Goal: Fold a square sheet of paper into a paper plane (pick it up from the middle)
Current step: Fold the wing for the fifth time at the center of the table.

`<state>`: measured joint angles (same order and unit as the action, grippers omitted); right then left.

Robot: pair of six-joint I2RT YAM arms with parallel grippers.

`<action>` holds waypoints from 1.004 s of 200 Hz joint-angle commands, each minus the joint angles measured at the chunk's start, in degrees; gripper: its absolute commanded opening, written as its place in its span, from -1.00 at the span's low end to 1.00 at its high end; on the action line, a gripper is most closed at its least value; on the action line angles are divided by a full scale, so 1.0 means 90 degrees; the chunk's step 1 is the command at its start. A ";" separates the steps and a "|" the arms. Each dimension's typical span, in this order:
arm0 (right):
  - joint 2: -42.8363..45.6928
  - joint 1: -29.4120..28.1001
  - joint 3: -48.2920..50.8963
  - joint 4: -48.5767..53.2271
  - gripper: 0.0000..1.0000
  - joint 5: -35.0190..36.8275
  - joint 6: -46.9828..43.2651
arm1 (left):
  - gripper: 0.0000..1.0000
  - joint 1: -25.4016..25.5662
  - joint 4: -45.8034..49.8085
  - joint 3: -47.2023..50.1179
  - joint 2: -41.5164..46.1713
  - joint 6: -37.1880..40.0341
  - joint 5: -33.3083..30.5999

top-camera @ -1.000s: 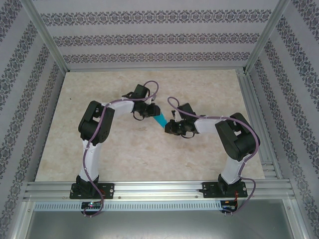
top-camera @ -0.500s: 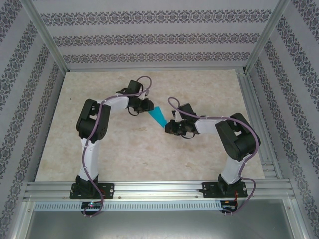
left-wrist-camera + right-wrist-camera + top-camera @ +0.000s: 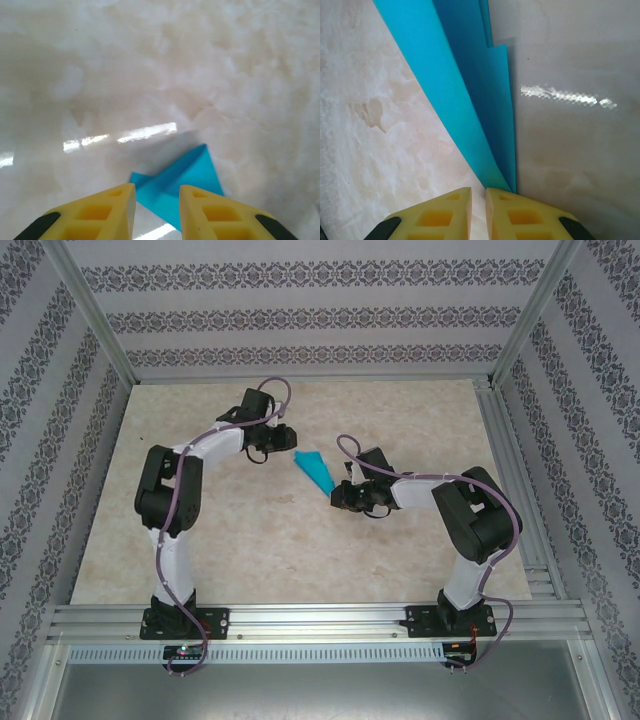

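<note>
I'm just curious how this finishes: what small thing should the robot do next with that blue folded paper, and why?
Probably the left pincer should grasp the paper plane. It already looks folded to a narrow point, the right pincer presses on one end, and the left pincer stands open near the wide end, gripping nothing.

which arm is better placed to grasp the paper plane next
Left, probably. The right claw is slightly open, pressing on the paper plane at its narrow end; the left claw is open near the other end, gripping nothing.
</note>
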<state>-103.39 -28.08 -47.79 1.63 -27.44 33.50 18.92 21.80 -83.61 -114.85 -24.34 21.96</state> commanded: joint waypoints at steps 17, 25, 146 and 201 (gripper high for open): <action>-0.0538 0.0063 0.0350 0.1064 -0.64 0.0678 0.0014 | -0.40 0.0334 -0.0780 0.0882 0.0938 -0.0372 0.0054; -0.0552 0.0063 0.0348 0.1068 -0.64 0.0670 0.0015 | -0.41 0.0417 -0.0931 0.1058 0.1043 -0.0443 0.0094; -0.0582 0.0063 0.0397 0.0995 -0.65 0.0601 0.0047 | -0.56 0.1397 -0.1739 0.1035 -0.0264 -0.1258 0.0937; -0.0606 0.0071 0.0454 0.0986 -0.64 0.0624 0.0047 | -0.57 0.1376 -0.1221 0.0698 -0.0603 -0.1031 0.0489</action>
<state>-103.57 -27.97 -47.83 1.56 -28.08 33.54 31.42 8.51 -74.83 -119.17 -35.00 29.21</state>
